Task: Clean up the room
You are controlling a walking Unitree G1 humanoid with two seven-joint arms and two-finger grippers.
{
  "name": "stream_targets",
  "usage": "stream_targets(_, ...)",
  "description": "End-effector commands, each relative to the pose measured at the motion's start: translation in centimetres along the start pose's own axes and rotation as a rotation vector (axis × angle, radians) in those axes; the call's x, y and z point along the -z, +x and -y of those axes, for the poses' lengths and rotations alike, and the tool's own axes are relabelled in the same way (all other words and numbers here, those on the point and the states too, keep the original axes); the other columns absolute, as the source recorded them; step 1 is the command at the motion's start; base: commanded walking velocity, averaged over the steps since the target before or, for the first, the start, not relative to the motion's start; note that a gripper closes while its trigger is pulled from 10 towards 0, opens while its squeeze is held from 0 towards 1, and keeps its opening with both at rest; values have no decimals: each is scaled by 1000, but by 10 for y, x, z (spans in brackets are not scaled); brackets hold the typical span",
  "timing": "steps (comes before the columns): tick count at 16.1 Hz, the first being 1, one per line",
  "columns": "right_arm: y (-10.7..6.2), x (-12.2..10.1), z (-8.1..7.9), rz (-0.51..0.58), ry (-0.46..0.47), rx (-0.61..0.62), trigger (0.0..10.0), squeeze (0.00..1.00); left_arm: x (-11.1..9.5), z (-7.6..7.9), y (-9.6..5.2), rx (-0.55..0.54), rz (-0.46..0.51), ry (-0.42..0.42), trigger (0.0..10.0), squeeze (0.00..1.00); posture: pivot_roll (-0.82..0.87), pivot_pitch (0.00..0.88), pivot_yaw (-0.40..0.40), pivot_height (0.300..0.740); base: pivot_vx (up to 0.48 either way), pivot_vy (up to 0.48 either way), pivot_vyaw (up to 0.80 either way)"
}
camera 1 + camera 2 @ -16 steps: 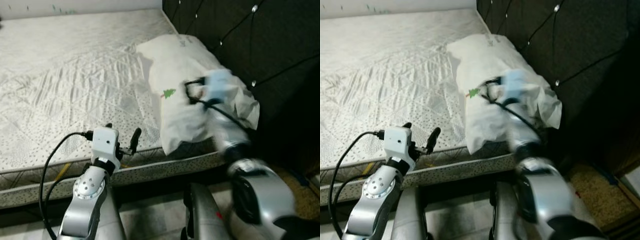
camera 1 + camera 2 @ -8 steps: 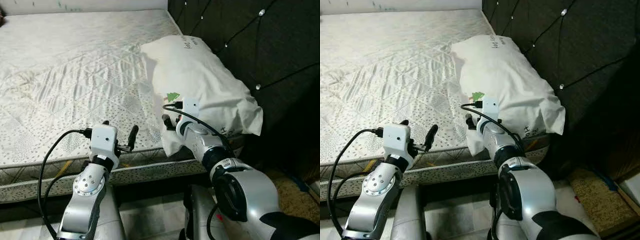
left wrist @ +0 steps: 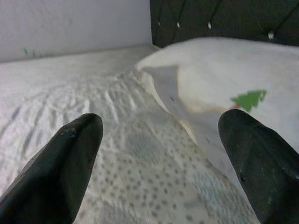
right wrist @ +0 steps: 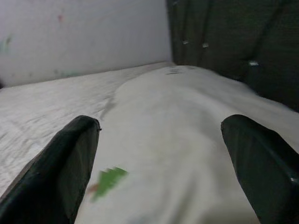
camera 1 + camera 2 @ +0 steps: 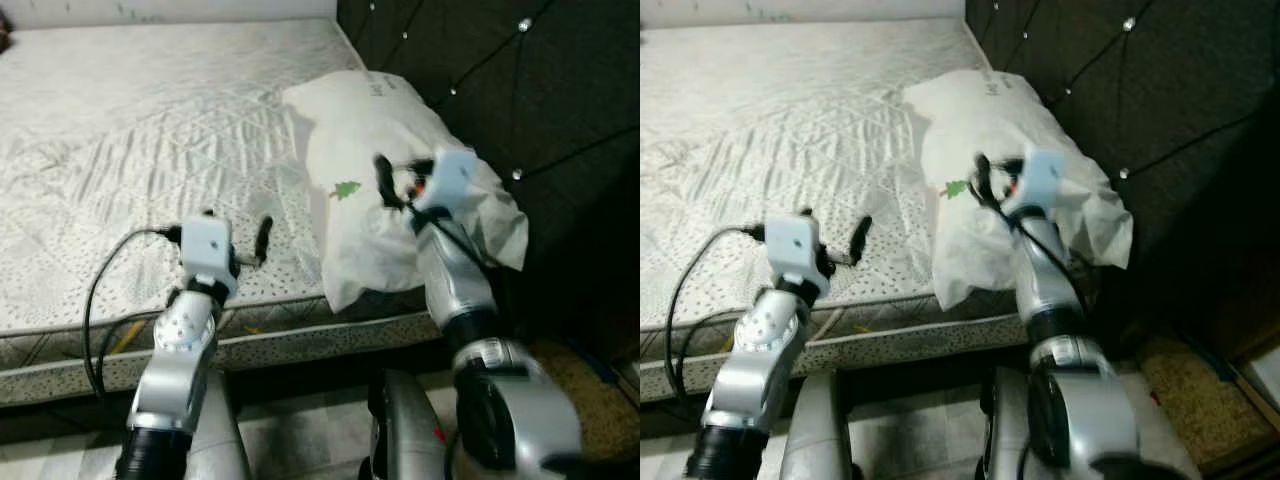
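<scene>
A white pillow [image 5: 395, 180] is seen at the head end of the mattress [image 5: 150, 150], lying against the dark tufted headboard [image 5: 520, 90], with its near corner overhanging the mattress edge. Its long axis runs along the headboard, from the near edge of the bed away toward the far wall. A small green tree print [image 5: 346, 189] is carried on its inner flank, the side turned toward the open mattress.

The right gripper [image 5: 400, 180] is held above the middle of the pillow, its wrist raised over the near end. In the right wrist view its two black fingers [image 4: 60, 163] are spread wide, nothing is held between them, and the pillow is seen directly ahead and below, stretching away along the line of the fingers. The head views are blurred around this arm, so contact with the fabric cannot be confirmed; it appears to be just clear of it.

The left gripper [image 5: 240, 235] is raised over the near strip of the mattress, well to the side of the pillow, fingers likewise parted and empty. The pillow's flank is shown ahead of it in its wrist view.

The right arm is judged the nearer one, so any grasp or straightening of the pillow would be reached by a short descent onto it.
</scene>
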State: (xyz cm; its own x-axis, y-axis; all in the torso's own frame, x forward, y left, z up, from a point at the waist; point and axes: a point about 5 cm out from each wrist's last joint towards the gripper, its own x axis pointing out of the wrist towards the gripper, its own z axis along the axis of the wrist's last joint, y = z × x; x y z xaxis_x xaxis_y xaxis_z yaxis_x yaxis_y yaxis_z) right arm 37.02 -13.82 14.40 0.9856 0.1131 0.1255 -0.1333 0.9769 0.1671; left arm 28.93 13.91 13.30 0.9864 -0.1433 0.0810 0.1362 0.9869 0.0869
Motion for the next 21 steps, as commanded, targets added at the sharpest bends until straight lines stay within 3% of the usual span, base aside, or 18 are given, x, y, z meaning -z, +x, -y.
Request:
stream_targets(1, 2, -15, 0, 65, -3, -5, 10000, 0, -5, -6, 4, -34, 27, 17, 10000, 0, 66, 0, -39, 566, 0, 0, 0)
stream_targets(4, -6, -13, 0, 79, -25, -1, 10000, 0, -8, -14, 13, -80, 45, 23, 10000, 0, 38, 0, -10, 597, 0, 0, 0)
stream_targets(6, -20, -13, -2, 89, -19, 6, 10000, 0, -7, -15, 13, -107, 57, 7, 10000, 0, 34, 0, -1, 623, 0, 0, 0)
stream_targets(10, -38, -12, -4, 78, -25, 1, 10000, 0, 6, -23, 1, -199, 31, -20, 10000, 0, -16, 0, 17, 654, 0, 0, 0)
stream_targets(13, -60, -19, 2, 74, -65, 17, 10000, 0, 14, -27, -8, -190, -5, -58, 10000, 0, -19, 0, 31, 685, 0, 0, 0)
stream_targets(16, -78, -7, 4, 14, -68, 45, 10000, 0, 18, -24, -20, -170, -38, -52, 10000, 0, -15, 0, 26, 720, 0, 0, 0)
stream_targets(19, -81, -7, 3, -10, -60, 61, 10000, 0, 17, -20, -22, -170, -38, -43, 10000, 0, -13, 0, 22, 740, 0, 0, 0)
stream_targets(21, -82, -10, 4, -15, -88, 79, 10000, 0, 21, -21, -24, -221, -95, -32, 10000, 0, -19, 0, 31, 740, 0, 0, 0)
